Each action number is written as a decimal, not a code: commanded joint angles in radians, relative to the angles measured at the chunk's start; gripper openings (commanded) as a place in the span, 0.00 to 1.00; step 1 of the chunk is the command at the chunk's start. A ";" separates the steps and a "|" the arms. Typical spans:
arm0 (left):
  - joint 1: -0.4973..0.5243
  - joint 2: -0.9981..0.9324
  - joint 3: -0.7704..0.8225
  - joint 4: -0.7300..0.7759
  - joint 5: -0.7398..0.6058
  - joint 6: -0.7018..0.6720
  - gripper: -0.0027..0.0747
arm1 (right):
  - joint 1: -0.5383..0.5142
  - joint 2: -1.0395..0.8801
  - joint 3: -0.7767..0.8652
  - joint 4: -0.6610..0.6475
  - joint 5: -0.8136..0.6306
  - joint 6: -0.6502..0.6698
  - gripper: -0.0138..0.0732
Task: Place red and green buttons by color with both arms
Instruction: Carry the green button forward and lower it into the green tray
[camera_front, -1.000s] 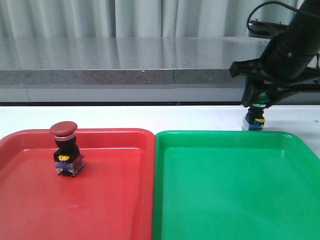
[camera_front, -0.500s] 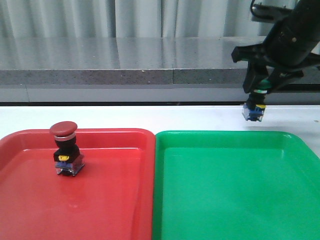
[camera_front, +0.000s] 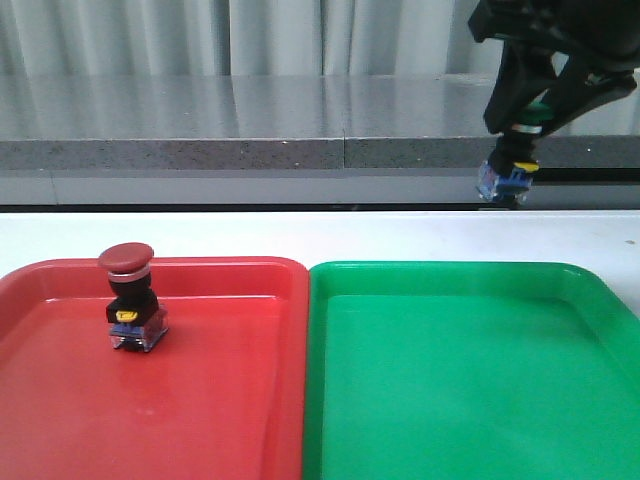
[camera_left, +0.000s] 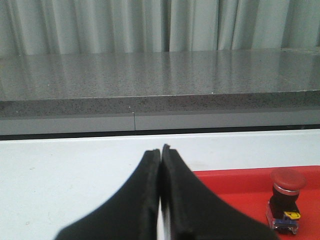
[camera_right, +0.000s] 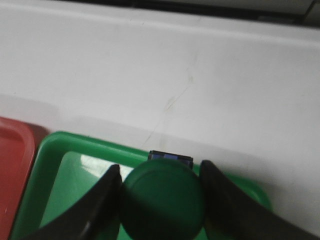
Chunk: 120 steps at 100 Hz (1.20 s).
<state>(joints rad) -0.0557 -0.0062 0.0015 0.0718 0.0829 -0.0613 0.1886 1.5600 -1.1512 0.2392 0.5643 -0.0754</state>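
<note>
Green button held in the air
Right gripper clamps green button above the table; left gripper pressed closed, empty; red button upright in red tray

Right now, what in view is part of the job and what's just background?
Job: red button standing in the red tray; green button held aloft in the right gripper; green tray; left gripper, shut, empty.
Background: white table; grey ledge; curtain.
</note>
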 joint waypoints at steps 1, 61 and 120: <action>0.001 -0.030 0.041 -0.003 -0.083 -0.004 0.01 | 0.028 -0.053 0.036 0.024 -0.103 0.001 0.42; 0.001 -0.030 0.041 -0.003 -0.083 -0.004 0.01 | 0.083 -0.046 0.299 0.100 -0.367 0.018 0.42; 0.001 -0.030 0.041 -0.003 -0.083 -0.004 0.01 | 0.083 0.023 0.300 0.143 -0.357 0.018 0.58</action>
<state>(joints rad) -0.0557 -0.0062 0.0015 0.0718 0.0829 -0.0613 0.2709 1.6063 -0.8315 0.3696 0.2216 -0.0580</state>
